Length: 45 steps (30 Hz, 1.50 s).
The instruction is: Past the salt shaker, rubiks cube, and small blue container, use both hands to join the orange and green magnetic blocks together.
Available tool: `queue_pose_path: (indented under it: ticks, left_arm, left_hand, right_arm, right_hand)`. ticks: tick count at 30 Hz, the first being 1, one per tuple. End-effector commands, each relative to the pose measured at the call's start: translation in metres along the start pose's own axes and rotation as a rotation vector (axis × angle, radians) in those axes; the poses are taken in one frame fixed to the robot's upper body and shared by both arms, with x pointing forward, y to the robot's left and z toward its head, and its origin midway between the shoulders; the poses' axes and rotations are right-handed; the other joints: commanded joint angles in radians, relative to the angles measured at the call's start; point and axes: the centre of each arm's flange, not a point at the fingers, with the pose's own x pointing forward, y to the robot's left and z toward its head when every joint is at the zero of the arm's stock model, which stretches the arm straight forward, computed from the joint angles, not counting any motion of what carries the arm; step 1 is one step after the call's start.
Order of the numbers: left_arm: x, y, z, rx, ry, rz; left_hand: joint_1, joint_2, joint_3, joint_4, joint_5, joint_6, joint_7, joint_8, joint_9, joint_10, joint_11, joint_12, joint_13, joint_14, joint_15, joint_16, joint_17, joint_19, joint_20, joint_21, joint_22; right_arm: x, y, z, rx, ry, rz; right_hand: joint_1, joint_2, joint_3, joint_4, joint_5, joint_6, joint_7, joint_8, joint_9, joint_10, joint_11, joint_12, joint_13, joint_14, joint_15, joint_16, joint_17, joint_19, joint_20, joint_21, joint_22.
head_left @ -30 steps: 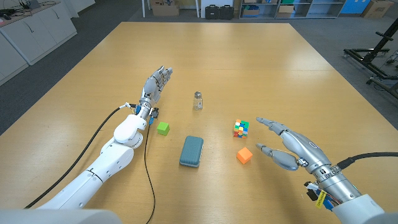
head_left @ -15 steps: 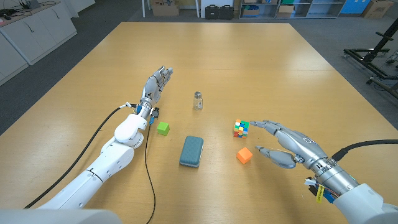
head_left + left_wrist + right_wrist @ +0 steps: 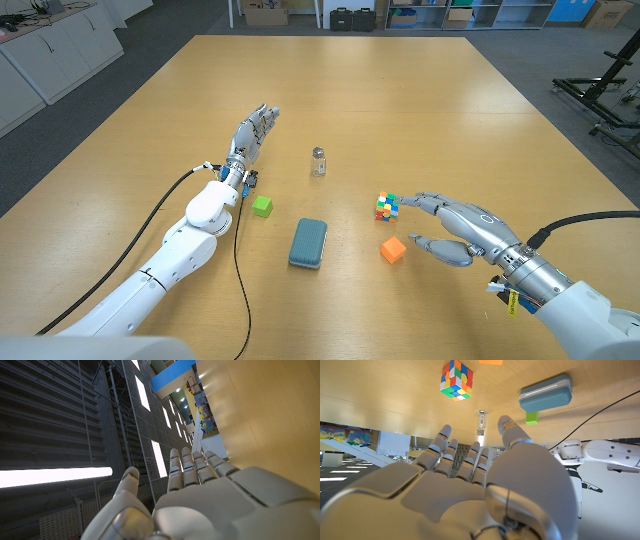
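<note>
Right hand point(image 3: 462, 229) hovers over the wooden table point(image 3: 480, 110) with fingers apart and thumb held away from them, holding nothing; its fingertips reach close to the Rubik's cube point(image 3: 387, 206), and its thumb points at the orange block point(image 3: 393, 250) just beside it, with a gap between them. Left hand point(image 3: 252, 133) stretches out straight over the table with its fingers extended side by side, holding nothing; it does not touch the surface. The left wrist view shows the left hand's fingers point(image 3: 187, 467) close together and its thumb set apart.

The green block point(image 3: 262, 206) sits just beside the left forearm, well apart from the orange block. The small blue container point(image 3: 308, 243) lies between the two blocks. The salt shaker point(image 3: 318, 161) stands upright farther out, between the two hands. In the right wrist view the cube point(image 3: 456, 380), the shaker point(image 3: 481, 422), the container point(image 3: 545, 392) and the green block point(image 3: 532, 418) all lie beyond the right hand's fingers point(image 3: 445, 442).

The table surface is pale, smooth wood, bare across its far half and toward both side edges. A black cable point(image 3: 237, 275) trails along the left arm onto the table. Beyond the far edge the room shows grey floor, white cabinets point(image 3: 50, 45) on the left, boxes and cases point(image 3: 350, 15) at the back, and a black metal stand point(image 3: 600, 95) on the right.
</note>
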Motion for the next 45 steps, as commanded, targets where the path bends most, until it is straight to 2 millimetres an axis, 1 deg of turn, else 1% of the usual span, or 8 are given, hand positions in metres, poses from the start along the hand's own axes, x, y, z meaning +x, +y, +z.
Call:
queue_pose_path:
  ticks: [1,5,22,26,30,33,38,45]
  left_arm:
    - [0.005,-0.006,-0.004,-0.009,0.016,0.0]
    - [0.005,-0.01,-0.005,-0.013,0.016,-0.003]
    - [0.002,-0.021,0.003,-0.003,-0.007,0.005]
    - [0.001,-0.021,0.006,0.009,-0.006,0.008]
    - [-0.002,-0.02,0.007,0.012,-0.006,0.015]
    - [-0.004,-0.02,0.006,0.008,-0.008,0.021]
    - [-0.008,-0.019,0.005,-0.001,-0.015,0.031]
    - [-0.01,-0.018,0.006,0.005,-0.013,0.031]
  left_hand:
    - [-0.001,0.009,0.004,-0.004,-0.001,0.014,-0.001,0.004,0.005,0.011,0.0,0.006,0.002,0.01,-0.01,0.002,0.002,0.009,-0.054,-0.002,0.003]
    - [-0.001,0.009,0.004,-0.004,-0.001,0.023,-0.001,0.006,0.005,0.016,-0.004,0.007,0.002,0.015,-0.012,0.002,0.002,0.012,-0.055,-0.001,0.003]
    - [-0.002,0.009,0.003,-0.004,-0.001,0.032,-0.006,0.006,0.005,0.02,-0.003,0.006,0.002,0.019,-0.013,0.0,0.002,0.018,-0.06,0.0,0.003]
    - [-0.003,0.009,0.003,-0.004,-0.001,0.032,-0.006,0.005,0.006,0.015,-0.01,0.003,0.001,0.013,-0.01,-0.003,0.002,0.016,-0.057,-0.001,0.003]
    - [-0.003,0.009,0.002,-0.004,-0.001,0.03,-0.007,0.003,0.006,0.014,-0.01,0.002,0.001,0.009,-0.008,-0.006,0.002,0.015,-0.056,-0.002,0.003]
    - [-0.003,0.009,0.002,-0.004,-0.001,0.029,-0.009,0.002,0.006,0.014,-0.009,0.002,0.001,0.008,-0.007,-0.006,0.002,0.015,-0.055,-0.002,0.003]
    - [-0.003,0.009,0.002,-0.004,-0.001,0.029,-0.009,0.001,0.006,0.013,-0.009,0.001,0.001,0.008,-0.007,-0.007,0.002,0.014,-0.055,-0.002,0.003]
    - [-0.004,0.009,0.001,-0.004,-0.002,0.029,-0.009,0.0,0.006,0.012,-0.01,0.0,0.001,0.006,-0.006,-0.008,0.002,0.012,-0.055,-0.003,0.003]
  right_arm:
    - [0.0,-0.007,-0.003,-0.124,-0.035,0.083]
    - [0.0,-0.009,-0.003,-0.166,-0.051,0.109]
    - [0.017,-0.009,-0.01,-0.282,-0.109,0.177]
    - [0.023,-0.011,-0.012,-0.315,-0.112,0.208]
    - [0.029,-0.01,-0.011,-0.363,-0.134,0.238]
    - [0.033,-0.01,-0.011,-0.378,-0.145,0.25]
    - [0.038,-0.01,-0.01,-0.407,-0.165,0.267]
    - [0.045,-0.009,-0.011,-0.441,-0.157,0.286]
  right_hand:
    - [0.004,-0.012,0.006,0.008,0.008,-0.034,0.017,-0.012,0.005,-0.03,0.014,-0.014,0.005,-0.012,0.007,-0.005,0.007,0.004,0.009,0.001,0.003]
    - [0.004,-0.013,0.006,0.009,0.009,-0.038,0.022,-0.013,0.006,-0.032,0.015,-0.015,0.006,-0.013,0.002,-0.006,0.009,0.006,0.02,0.0,0.003]
    - [0.008,-0.018,0.007,0.009,0.014,-0.067,0.038,-0.025,0.007,-0.062,0.032,-0.026,0.008,-0.026,-0.002,-0.013,0.013,0.012,0.02,-0.002,0.004]
    - [0.009,-0.019,0.007,0.009,0.016,-0.075,0.035,-0.028,0.007,-0.066,0.027,-0.027,0.009,-0.04,0.009,-0.019,0.015,-0.001,0.014,-0.008,0.004]
    - [0.005,-0.022,0.005,0.012,0.017,-0.092,0.031,-0.035,0.007,-0.081,0.027,-0.033,0.01,-0.057,0.011,-0.026,0.018,-0.017,0.035,-0.016,0.004]
    - [0.004,-0.022,0.005,0.013,0.018,-0.102,0.031,-0.038,0.008,-0.088,0.031,-0.035,0.011,-0.058,0.012,-0.026,0.019,-0.018,0.039,-0.018,0.004]
    - [0.004,-0.022,0.005,0.014,0.021,-0.106,0.038,-0.038,0.009,-0.092,0.035,-0.036,0.012,-0.059,0.031,-0.026,0.021,0.0,0.026,-0.013,0.004]
    - [0.002,-0.023,0.004,0.015,0.023,-0.107,0.04,-0.038,0.009,-0.096,0.037,-0.037,0.012,-0.064,0.038,-0.029,0.022,-0.006,0.042,-0.017,0.004]
